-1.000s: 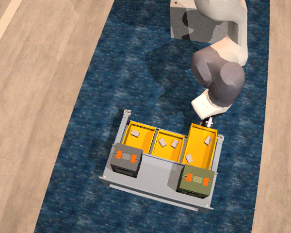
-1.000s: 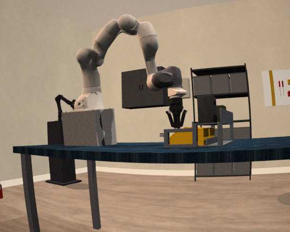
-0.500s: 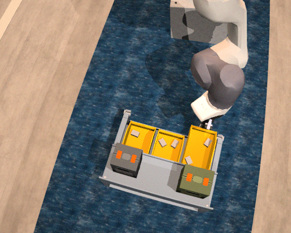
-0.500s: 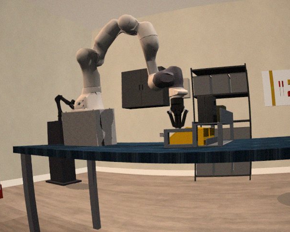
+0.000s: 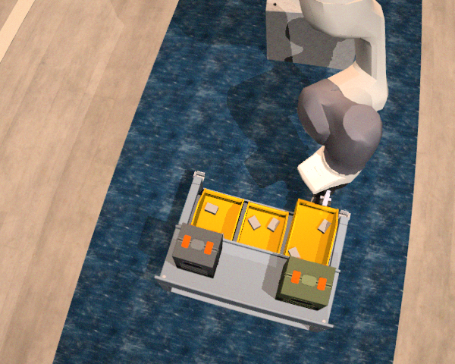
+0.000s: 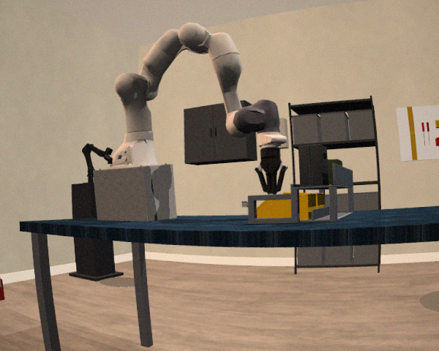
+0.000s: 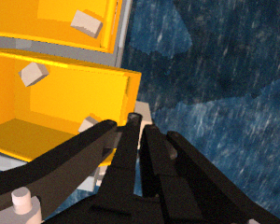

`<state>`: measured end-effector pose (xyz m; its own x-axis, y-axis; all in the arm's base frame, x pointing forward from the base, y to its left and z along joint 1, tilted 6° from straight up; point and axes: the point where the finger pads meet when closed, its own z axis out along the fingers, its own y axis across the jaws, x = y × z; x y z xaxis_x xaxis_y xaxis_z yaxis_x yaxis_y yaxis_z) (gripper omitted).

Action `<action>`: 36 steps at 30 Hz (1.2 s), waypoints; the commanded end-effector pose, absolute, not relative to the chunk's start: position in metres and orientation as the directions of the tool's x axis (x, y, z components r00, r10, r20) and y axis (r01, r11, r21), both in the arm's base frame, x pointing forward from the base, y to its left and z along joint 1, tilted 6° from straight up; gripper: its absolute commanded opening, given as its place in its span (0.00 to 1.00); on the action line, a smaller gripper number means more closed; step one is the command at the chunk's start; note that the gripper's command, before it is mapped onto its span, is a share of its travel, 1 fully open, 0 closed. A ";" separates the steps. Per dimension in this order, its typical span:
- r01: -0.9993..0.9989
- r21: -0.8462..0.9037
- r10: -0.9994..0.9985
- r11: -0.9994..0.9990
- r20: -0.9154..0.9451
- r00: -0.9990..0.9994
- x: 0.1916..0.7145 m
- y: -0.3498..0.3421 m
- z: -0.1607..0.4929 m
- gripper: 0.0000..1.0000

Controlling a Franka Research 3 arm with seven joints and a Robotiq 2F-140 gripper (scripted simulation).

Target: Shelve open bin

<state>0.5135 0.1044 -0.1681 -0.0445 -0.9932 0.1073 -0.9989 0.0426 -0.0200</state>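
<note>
At the right end of the row on the grey shelf (image 5: 240, 270), the yellow open bin (image 5: 314, 230) is sitting in the free place, its front end jutting out past the fronts of the two neighbouring bins (image 5: 263, 230) towards the arm. The gripper (image 5: 324, 197) is standing with its fingers pressed fully together, gripping nothing, and its tips are meeting the bin's front rim near its middle (the wrist view is showing this best).

The risk, as I judge it, is lying in that narrow, roughly central contact. A push from there may be twisting the bin against the shelf's side post or the neighbouring bin and jamming it. The tips may also be slipping off the rim and riding into the bin. Whether the bin's front is sitting behind the lip or on it, I cannot tell.

The bin is looking level from above, a long yellow tray. Two pale blocks (image 5: 324, 225) are lying loose inside, and a green case (image 5: 306, 283) is covering its far end.
</note>
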 end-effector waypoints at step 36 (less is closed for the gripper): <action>-0.999 -0.016 -0.993 0.034 0.108 -0.036 0.538 0.104 -0.168 0.00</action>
<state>0.5364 0.1036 -0.1678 -0.0441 -0.9932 0.1076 -0.9989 0.0422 -0.0201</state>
